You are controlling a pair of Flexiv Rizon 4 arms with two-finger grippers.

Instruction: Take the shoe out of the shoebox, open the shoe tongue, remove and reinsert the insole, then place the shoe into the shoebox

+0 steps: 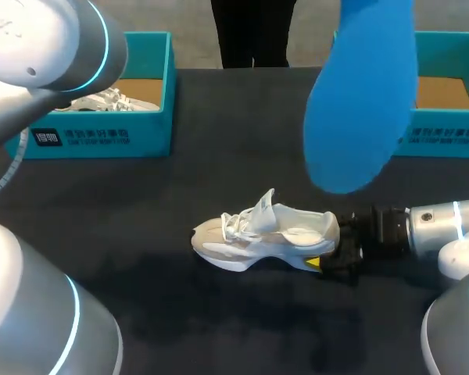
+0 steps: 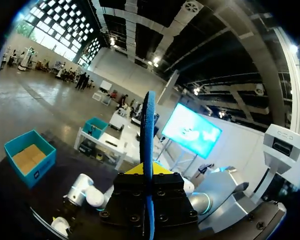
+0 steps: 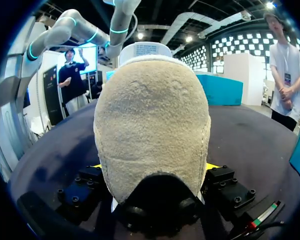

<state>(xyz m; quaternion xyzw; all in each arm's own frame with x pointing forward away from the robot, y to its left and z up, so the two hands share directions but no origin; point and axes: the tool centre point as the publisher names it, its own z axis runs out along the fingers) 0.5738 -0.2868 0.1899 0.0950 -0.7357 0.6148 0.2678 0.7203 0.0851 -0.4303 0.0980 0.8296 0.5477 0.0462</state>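
left gripper [image 2: 148,172] clamped on thin blue foam insole [image 2: 149,125], edge-on between its fingers, raised high above dark desk [image 1: 219,320] | right gripper [image 1: 328,245] closed around heel of white-and-beige lace-up sneaker [image 1: 262,238], on desk centre, toe pointing left | teal cardboard shoebox [image 1: 152,129] well apart, back left

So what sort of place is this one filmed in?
A tabletop robot workstation for shoe handling, seemingly inside a large hall: a dark table with a teal left shoebox and right shoebox at its back, a white shoe on it, and a blue insole held aloft.
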